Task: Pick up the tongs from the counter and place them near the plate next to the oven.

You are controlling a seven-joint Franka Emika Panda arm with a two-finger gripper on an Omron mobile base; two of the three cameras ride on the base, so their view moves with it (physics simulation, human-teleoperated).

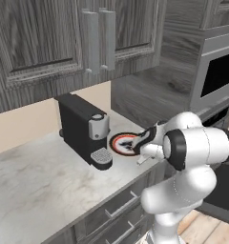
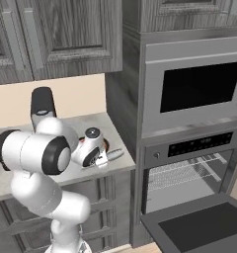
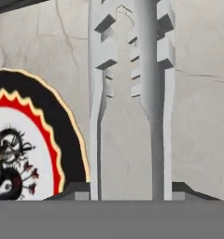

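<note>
So the tongs [image 3: 130, 93] sit right between the hand's [image 3: 130, 189] two fingertips, which hug the two arms from either side; can't tell if it's really squeezing them. They're pale grey metal with toothed, notched ends, lying on the counter [image 3: 198, 116] just beside the plate [image 3: 34, 140], near the counter's front edge at the oven [image 2: 189, 163] end.

Marbled grey counter [image 1: 35, 181], coffee machine [image 1: 85, 128], plate [image 1: 122, 143] beside it, tongs [image 3: 130, 93] just beside plate
</note>
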